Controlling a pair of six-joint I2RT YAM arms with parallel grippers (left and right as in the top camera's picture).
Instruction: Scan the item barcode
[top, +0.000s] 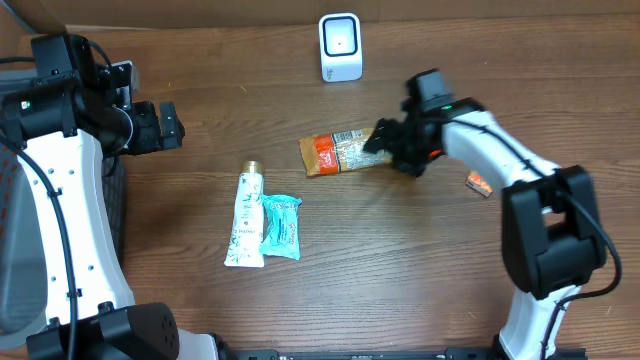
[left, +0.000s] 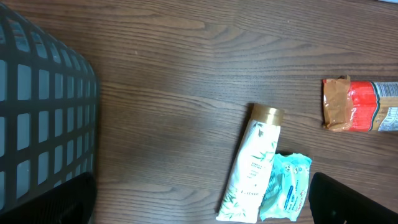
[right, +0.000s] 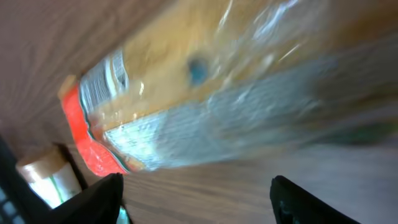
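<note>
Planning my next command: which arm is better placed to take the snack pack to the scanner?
Right. The right gripper is at the snack pack, close to the scanner; the left gripper sits far off.

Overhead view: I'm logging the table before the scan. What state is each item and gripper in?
snack packet, lying flat
tube, lying down, cap on
teal packet, lying flat, touching the tube
scanner, standing upright
left gripper, open, empty
right gripper, open, at the snack packet's end
</note>
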